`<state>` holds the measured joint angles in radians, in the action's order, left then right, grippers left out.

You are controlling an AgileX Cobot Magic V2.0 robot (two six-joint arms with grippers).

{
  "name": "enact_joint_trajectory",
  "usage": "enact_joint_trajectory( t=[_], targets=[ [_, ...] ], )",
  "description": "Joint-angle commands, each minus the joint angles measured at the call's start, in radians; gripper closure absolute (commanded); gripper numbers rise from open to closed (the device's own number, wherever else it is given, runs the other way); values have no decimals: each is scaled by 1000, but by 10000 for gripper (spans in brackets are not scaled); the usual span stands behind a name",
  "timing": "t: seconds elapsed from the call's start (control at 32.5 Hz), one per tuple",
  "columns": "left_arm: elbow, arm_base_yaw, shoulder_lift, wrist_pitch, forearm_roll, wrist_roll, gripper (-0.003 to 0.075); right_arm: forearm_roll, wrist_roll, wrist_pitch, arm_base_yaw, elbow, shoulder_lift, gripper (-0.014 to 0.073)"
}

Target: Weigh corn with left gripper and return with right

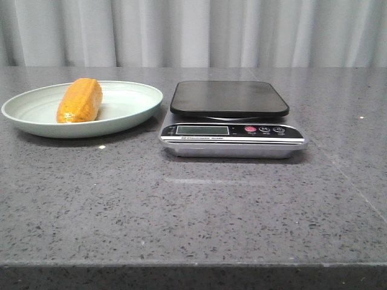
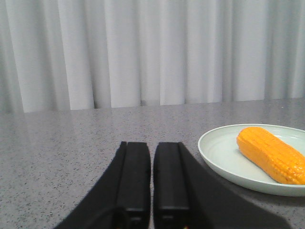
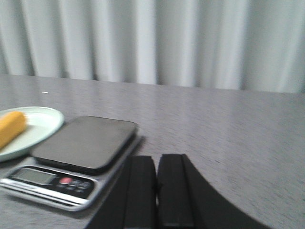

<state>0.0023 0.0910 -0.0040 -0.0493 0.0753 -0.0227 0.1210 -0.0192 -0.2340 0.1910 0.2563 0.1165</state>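
Plainly, the short, stubby orange-yellow corn cob (image 1: 80, 100) has neat rows of kernels along its length and rounded, blunt ends; its skin looks matte, a deeper orange on the shaded side. It lies on its side inside the shallow, round, pale green plate (image 1: 130, 95), toward the half of the plate farther from the scale, with one end pointing toward the curtain (image 1: 193, 30) and the other toward the plate's near rim. Nothing else sits in the plate.

Just beside the plate, close to its rim but apart from it, stands the silver digital kitchen scale (image 1: 233, 140) with a dark, rounded-rectangle weighing platform (image 1: 228, 98). The platform carries nothing. Below it, the scale's front panel shows a greyish display (image 1: 202, 130) and a red button (image 1: 250, 128) next to two small dark ones. Both plate and scale rest on the grey speckled stone worktop (image 1: 193, 211).

On the far side of the plate from the scale, the matte black left claw (image 2: 152, 179) hangs over the worktop, its flat fingers drawn together with only a thin slit between them, gripping nothing. On the scale's other side, away from the plate, the black right claw (image 3: 157, 191) is likewise closed and holds nothing.
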Motion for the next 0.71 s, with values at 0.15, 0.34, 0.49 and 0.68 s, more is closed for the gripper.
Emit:
enact_joint_trajectory(
  t=[0.15, 0.34, 0.49, 0.68],
  targets=[
    [8, 3, -21, -84, -8, -2, 574, -11, -7, 208, -176, -125, -46, 433],
    [8, 3, -21, -84, -8, -2, 574, -12, -6, 252, -174, -215, -144, 433],
    [8, 3, -21, -84, -8, -2, 574, -12, -2, 303, -174, -257, -143, 433],
    [8, 3, -21, -84, -8, -2, 574, -12, -2, 364, -174, -276, -144, 433]
  ],
)
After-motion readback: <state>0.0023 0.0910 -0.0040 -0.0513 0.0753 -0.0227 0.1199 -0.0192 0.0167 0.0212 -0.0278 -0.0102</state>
